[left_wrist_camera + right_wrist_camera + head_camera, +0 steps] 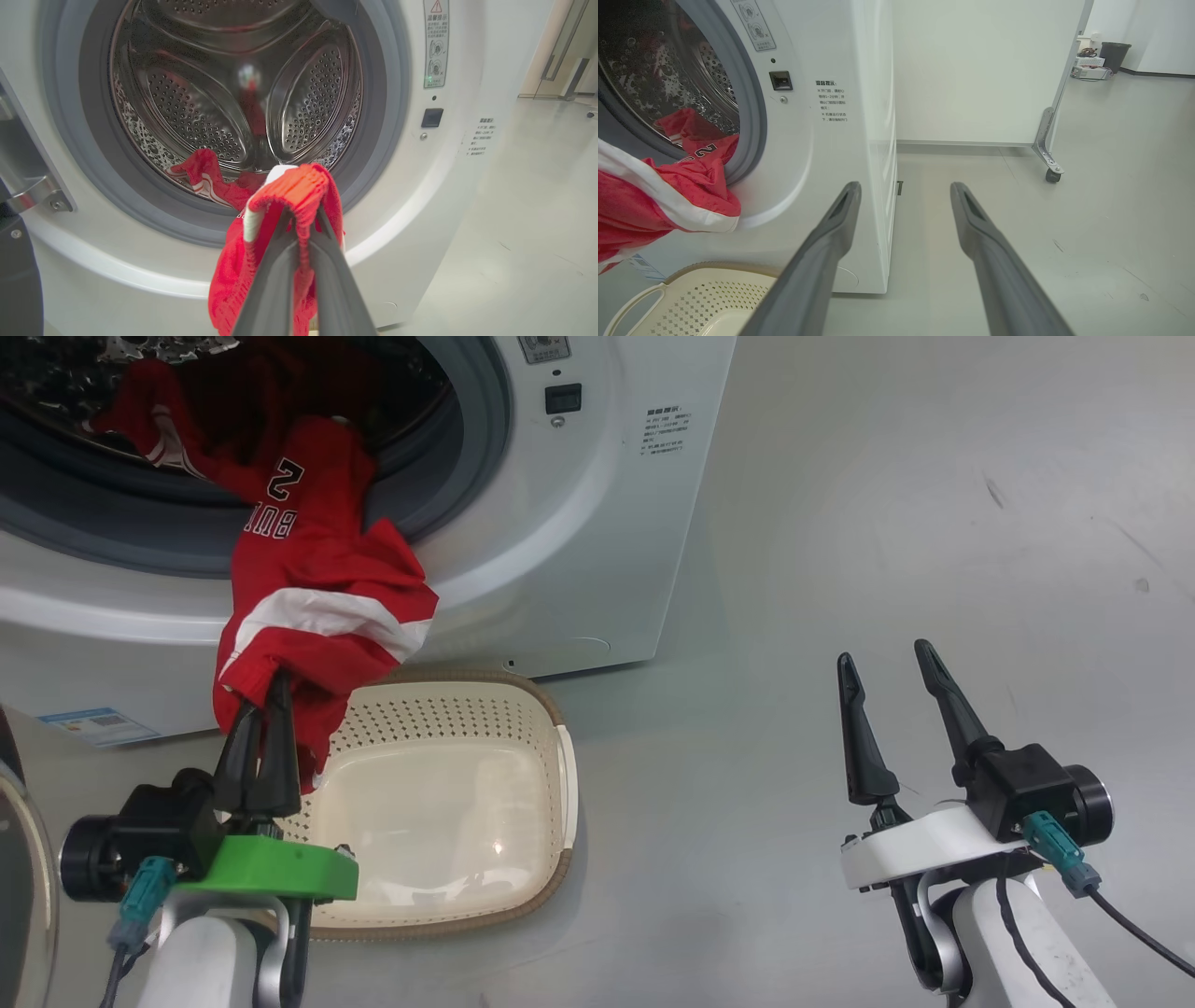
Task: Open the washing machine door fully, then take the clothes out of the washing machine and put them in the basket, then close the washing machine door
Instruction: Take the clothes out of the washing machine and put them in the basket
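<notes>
A pale grey floor spreads out before the white washing machine, and we work low, close to its open mouth. Our left pincer is clamped together on a fold of the red jersey near its white-striped hem. From that grip the cloth hangs in a bunch, and the rest trails up over the grey seal into the drum, so the jersey is only partly out. Just beneath the bunch stands the cream basket, on the floor against the machine's front. The jersey's trailing end lies just inside the drum. The door shows at the far left edge, swung aside. Our right pincer has its fingers apart and empty, well off to the right over bare floor.

We judge the step in hand to be drawing the jersey clear and dropping it in the basket. To do it well, we should pull back and slightly upward until the trailing end slips off the seal, rather than dragging it down across the lip, where it might catch. Then we should bring the grip low over the middle of the basket before parting the fingers, so nothing drapes over the rim. The hold is on a thin fold, so a steady pull suits it better than a jerk.
</notes>
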### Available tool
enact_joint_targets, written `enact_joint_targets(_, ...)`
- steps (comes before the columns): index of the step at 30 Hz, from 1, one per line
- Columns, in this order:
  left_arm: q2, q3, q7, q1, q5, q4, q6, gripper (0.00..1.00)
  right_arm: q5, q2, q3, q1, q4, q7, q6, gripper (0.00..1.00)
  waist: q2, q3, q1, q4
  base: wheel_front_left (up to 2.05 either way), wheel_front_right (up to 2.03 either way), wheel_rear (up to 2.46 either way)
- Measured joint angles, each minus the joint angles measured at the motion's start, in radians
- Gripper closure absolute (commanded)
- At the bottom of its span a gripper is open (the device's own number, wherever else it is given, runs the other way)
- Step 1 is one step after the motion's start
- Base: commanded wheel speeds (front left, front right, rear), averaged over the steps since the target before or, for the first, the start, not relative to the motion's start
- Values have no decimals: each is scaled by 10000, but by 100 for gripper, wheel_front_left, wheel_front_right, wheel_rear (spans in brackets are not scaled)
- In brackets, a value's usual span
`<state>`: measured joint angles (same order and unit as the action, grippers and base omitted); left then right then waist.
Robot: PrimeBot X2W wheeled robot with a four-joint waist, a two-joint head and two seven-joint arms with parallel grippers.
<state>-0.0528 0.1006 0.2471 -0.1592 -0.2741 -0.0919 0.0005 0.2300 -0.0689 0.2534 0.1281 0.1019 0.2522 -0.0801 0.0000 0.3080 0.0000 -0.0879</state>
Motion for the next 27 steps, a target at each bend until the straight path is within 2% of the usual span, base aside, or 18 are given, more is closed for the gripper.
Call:
enact_joint_targets(12,31,113,-318,-134,-426,-1912,-67,100,-25,33,171,65,-199,0,84,0,0,443,0,-330,0,0,0)
enact_joint_targets(27,96,-113,-445,-2306,-988,-4755,-268,100,-23,69,151,390,-489,2,84,0,0,1480,0,-797,0,0,0)
